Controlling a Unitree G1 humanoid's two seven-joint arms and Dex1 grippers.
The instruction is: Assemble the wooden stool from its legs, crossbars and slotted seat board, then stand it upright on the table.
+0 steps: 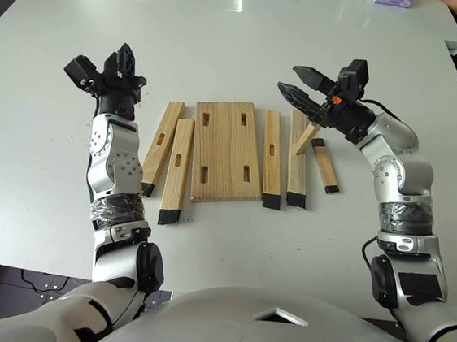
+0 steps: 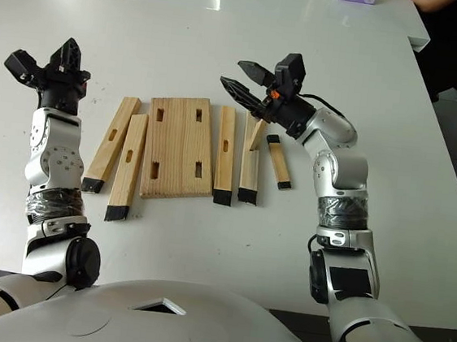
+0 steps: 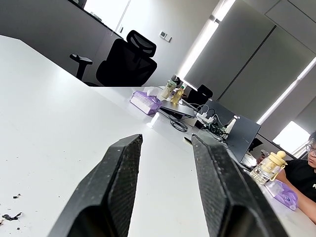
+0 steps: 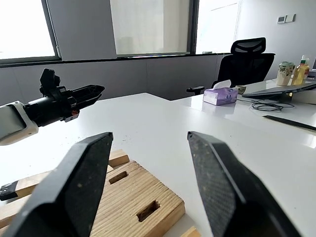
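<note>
Both sets of jaws spread, empty: left gripper [image 1: 104, 66] upper left, right gripper [image 1: 289, 78] upper right of centre. Seat board [image 1: 227, 150] flat mid-frame on table [image 1: 42, 159], legs [image 1: 272, 159] flanking, crossbars [image 1: 325, 166] right, one slotted into a leg. Best approach: descend square across nearest leg, grip mid-length.

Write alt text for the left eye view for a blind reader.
A slotted seat board lies on a white table between loose wooden sticks, only two joined together. The left gripper and right gripper hover open at either side.

Left tool [image 1: 99, 59] and right tool [image 1: 288, 77] both raised, fingers spread
</note>
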